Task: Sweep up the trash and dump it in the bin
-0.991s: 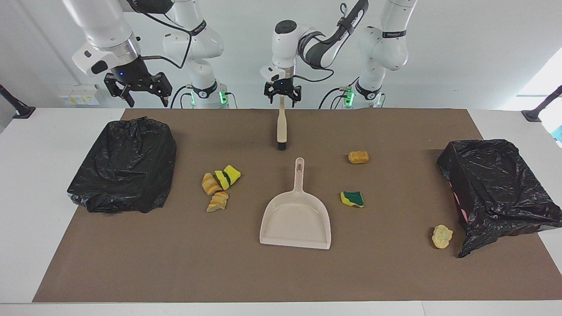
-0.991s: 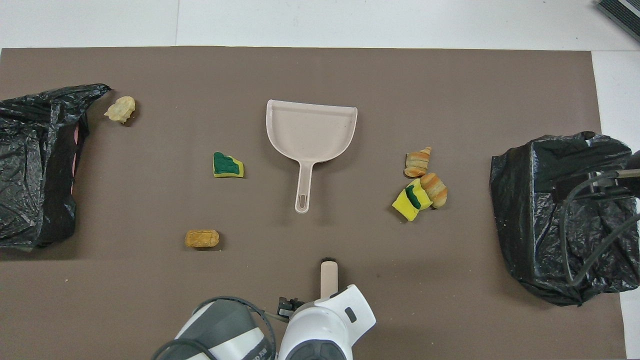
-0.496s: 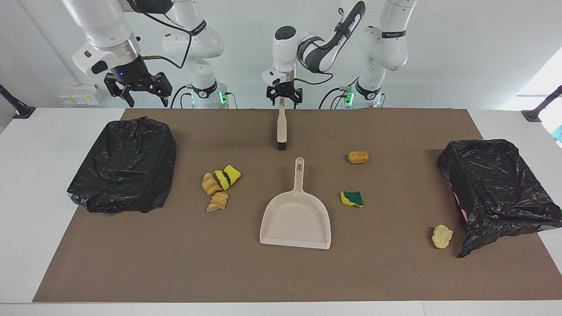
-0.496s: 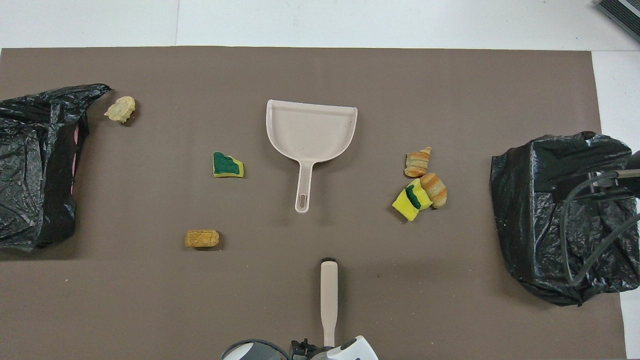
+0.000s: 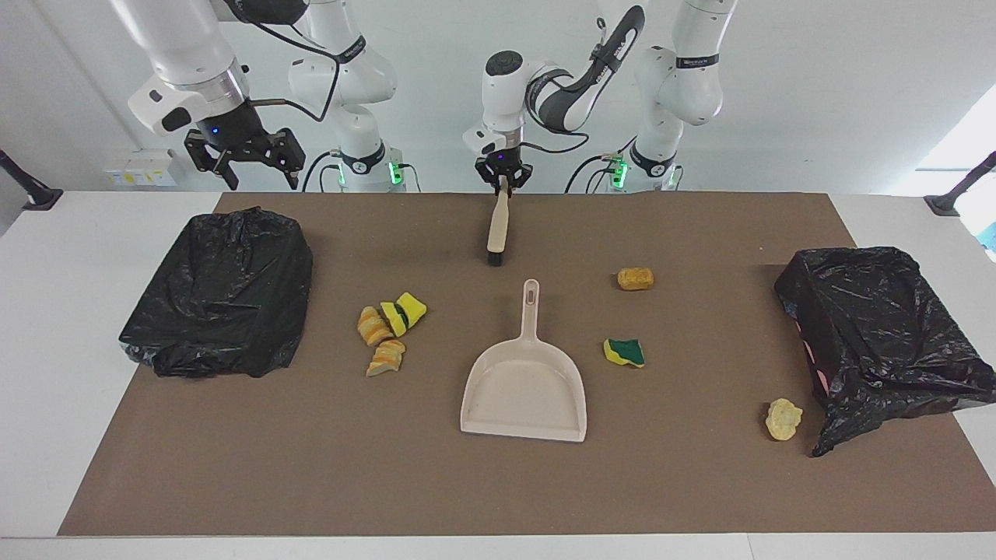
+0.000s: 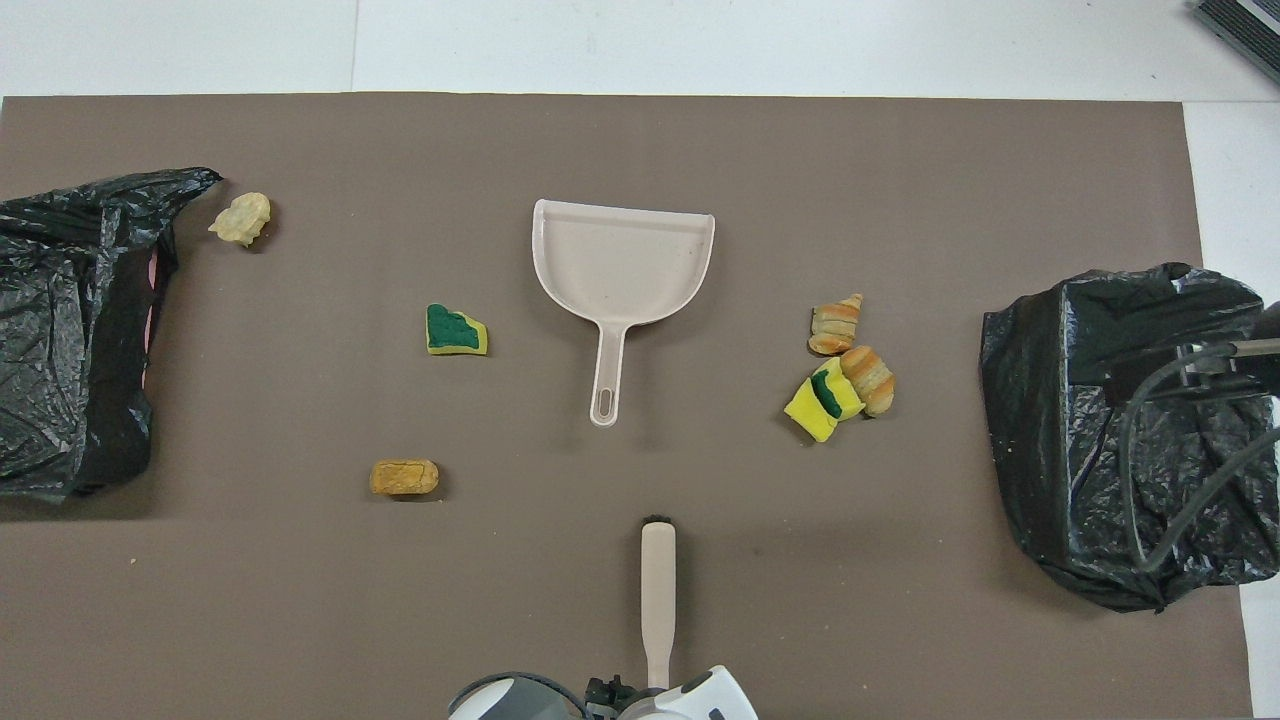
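In the overhead view the dustpan [image 6: 623, 262] lies at frame centre on the table [image 6: 700, 140], its handle pointing down the frame. The brush [image 6: 657, 590] lies below it at the bottom edge. One bag [image 6: 70, 330] fills the left edge, another bag [image 6: 1120, 430] the right. A scrap [image 6: 240, 218] sits at upper left beside the first bag. Two scraps [image 6: 457, 330] lie left of the dustpan, one lower [image 6: 404, 477]. A cluster [image 6: 840, 365] lies right of the handle.
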You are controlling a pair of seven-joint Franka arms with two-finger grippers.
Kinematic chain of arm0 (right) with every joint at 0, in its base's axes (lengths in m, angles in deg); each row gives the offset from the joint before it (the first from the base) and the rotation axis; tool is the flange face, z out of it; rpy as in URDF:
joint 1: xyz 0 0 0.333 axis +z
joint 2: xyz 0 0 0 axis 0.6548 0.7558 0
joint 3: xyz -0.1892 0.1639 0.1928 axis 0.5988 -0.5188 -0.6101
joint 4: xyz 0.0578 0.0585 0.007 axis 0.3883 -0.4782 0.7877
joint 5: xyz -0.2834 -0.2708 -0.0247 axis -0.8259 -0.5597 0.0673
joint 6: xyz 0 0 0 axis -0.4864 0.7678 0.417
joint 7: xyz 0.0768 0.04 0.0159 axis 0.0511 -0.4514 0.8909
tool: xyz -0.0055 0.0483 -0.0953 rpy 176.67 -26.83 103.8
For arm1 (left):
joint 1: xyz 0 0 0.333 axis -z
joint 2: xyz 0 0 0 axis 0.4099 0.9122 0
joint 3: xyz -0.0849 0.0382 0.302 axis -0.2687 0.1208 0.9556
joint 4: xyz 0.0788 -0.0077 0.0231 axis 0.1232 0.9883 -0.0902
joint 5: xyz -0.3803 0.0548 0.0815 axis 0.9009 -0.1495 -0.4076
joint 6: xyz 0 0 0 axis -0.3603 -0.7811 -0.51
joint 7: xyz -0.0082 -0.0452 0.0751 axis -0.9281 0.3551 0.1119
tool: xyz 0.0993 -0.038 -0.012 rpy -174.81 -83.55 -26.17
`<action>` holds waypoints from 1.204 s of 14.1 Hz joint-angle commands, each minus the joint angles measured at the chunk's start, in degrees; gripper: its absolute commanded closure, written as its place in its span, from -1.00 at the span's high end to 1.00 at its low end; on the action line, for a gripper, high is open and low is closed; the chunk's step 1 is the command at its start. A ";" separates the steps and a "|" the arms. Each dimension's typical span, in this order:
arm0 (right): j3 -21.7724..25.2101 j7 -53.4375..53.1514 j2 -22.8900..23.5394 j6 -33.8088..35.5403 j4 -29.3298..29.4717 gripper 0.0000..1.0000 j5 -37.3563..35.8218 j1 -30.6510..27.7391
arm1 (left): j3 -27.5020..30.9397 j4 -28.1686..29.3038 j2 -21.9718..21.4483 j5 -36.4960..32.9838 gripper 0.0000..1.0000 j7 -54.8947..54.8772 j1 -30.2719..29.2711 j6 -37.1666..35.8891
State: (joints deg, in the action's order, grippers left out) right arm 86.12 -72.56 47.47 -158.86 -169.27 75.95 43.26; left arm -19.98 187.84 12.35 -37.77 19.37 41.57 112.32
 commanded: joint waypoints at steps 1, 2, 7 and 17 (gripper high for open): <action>-0.25 1.86 -1.66 -1.06 -1.99 1.00 0.72 -0.86 | 1.00 -2.03 -1.28 0.26 -1.00 0.35 0.51 -1.37; -0.25 1.77 -1.66 -1.06 -1.99 1.00 0.72 -0.86 | 1.52 -3.43 -2.15 0.26 -1.00 0.52 0.15 -4.34; -0.52 1.16 -0.87 -1.67 -1.03 1.00 0.90 -0.77 | 1.70 -7.84 -6.11 0.26 -1.00 0.44 -5.29 -22.96; -1.92 -14.30 13.80 -4.14 11.89 1.00 4.84 6.25 | 1.97 -10.73 -8.15 -2.37 -1.00 -21.32 -28.13 -25.82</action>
State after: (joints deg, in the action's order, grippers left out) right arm 84.25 -84.12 56.64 -163.19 -162.73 78.89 48.93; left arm -17.33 178.47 3.46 -38.57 3.58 17.28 86.12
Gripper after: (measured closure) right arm 0.000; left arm 0.740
